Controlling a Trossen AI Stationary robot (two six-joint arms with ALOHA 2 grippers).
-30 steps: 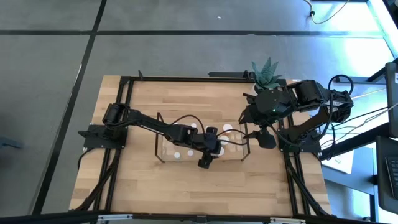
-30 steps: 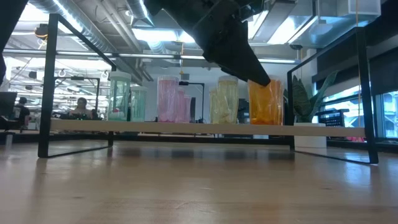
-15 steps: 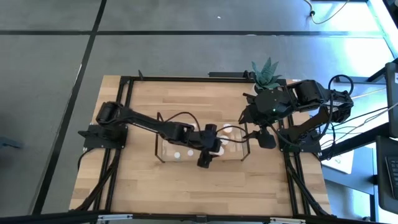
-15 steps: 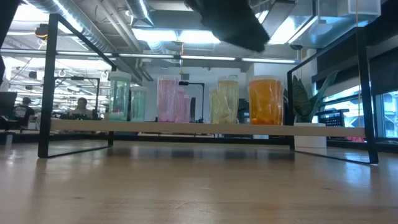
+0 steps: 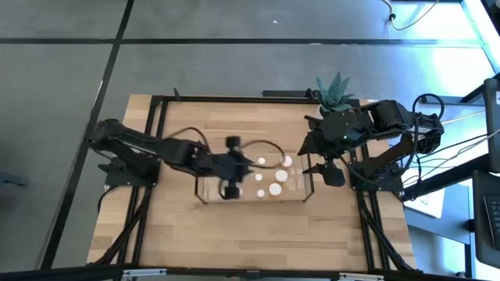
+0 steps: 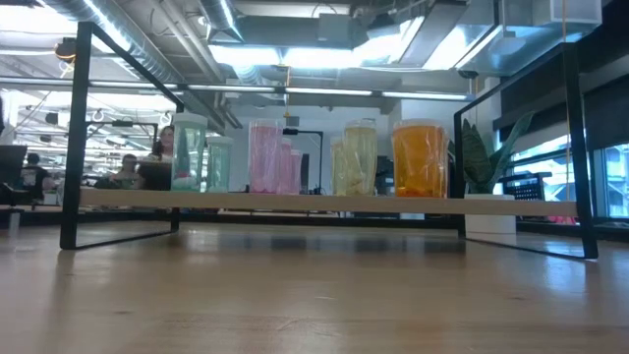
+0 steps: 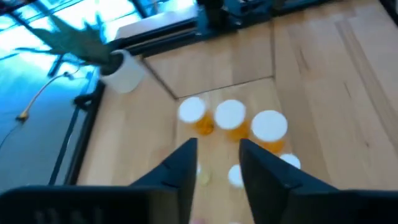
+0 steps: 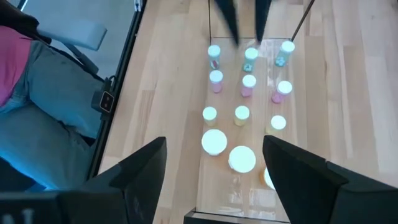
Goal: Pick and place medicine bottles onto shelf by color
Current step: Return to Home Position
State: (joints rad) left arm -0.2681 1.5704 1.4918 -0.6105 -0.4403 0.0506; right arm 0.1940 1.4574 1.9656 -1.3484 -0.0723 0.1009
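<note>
The left gripper [image 7: 217, 149] has drawn back along the shelf [image 5: 205, 188] toward the worktop's left edge, released and empty. The medicine bottles [image 5: 275, 188] stand on the shelf. The right gripper [image 8: 214, 146] waits released at the right edge.

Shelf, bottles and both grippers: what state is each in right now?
shelf: loaded, bottles sorted in colour groups.
orange bottles: upright, capped, at one end of the shelf.
yellowish bottles: upright, next to the orange.
pink bottles: upright.
green bottles: upright, at the opposite end.
left gripper: open, empty, above the shelf.
right gripper: open, empty, beyond the shelf's orange end.
</note>
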